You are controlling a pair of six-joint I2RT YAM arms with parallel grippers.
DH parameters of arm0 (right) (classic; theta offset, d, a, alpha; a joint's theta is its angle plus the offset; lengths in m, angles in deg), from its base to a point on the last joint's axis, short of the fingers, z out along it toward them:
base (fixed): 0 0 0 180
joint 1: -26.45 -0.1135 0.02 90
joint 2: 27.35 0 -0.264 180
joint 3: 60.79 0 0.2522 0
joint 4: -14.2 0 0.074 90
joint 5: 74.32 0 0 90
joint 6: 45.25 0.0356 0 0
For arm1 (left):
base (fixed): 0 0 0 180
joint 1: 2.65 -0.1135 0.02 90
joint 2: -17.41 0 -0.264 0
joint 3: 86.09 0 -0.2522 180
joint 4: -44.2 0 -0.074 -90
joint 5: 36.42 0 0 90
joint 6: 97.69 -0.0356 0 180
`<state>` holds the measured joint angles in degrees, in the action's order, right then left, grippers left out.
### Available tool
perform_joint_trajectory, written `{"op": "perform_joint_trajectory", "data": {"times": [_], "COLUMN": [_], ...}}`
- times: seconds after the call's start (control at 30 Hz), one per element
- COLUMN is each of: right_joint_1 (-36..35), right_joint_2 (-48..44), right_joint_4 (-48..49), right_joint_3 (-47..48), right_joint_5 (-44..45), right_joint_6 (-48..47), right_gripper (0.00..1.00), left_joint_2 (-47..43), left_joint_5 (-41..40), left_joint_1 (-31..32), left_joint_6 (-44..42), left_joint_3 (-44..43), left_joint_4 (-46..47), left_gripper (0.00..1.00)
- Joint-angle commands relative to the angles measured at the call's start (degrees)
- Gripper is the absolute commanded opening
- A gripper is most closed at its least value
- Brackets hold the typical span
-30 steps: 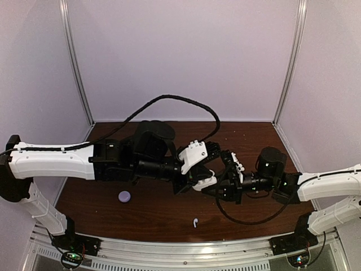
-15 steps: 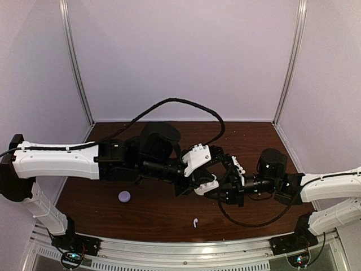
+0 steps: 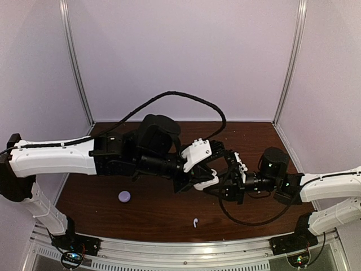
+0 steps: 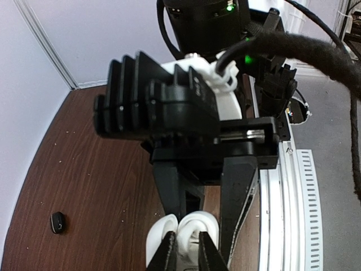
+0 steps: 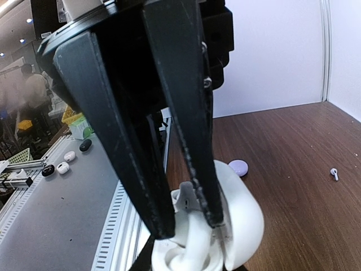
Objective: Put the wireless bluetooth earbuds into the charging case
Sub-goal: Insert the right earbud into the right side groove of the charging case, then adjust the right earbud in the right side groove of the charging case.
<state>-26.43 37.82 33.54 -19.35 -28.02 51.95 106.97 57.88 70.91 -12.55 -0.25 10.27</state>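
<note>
An open white charging case is held above the table between both grippers. My right gripper is shut on the case, one finger on each side of it. My left gripper is opening at a curled white earbud at the case's well, with the lid swung aside. In the left wrist view my left gripper has its fingertips at the earbud. A white stemmed earbud lies near the front edge. A pale lavender round case lies at the front left.
A small black earbud lies on the brown table. The stemmed earbud and the lavender round case show beyond the white case. Several small buds lie on a grey surface past the metal rail. White walls enclose the table.
Both grippers, joined at the case, have risen slightly. The right one's hold on the case is unchanged, but the left one has started to open at the earbud.
</note>
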Motion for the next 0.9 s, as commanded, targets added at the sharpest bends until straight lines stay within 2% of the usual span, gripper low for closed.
{"op": "perform_joint_trajectory", "data": {"times": [0.0, 0.27, 0.87], "right_joint_1": [0.33, 0.32, -0.02], "right_joint_2": [0.35, 0.70, 1.84], "right_joint_4": [5.39, 4.67, 3.90], "right_joint_3": [0.55, 0.54, 1.91], "right_joint_5": [-0.59, -0.79, -1.51], "right_joint_6": [-0.52, -0.70, -0.94], "right_gripper": [0.00, 0.00, 0.00], "left_joint_2": [-1.49, -3.96, -1.04], "left_joint_5": [-0.68, 0.34, 2.92], "left_joint_1": [0.11, -0.53, -0.70], "left_joint_6": [-0.96, -1.24, -1.23], "left_joint_3": [-1.74, -2.13, -3.18], "left_joint_4": [-4.01, -4.01, -3.94], "left_gripper": [0.17, 0.18, 0.06]}}
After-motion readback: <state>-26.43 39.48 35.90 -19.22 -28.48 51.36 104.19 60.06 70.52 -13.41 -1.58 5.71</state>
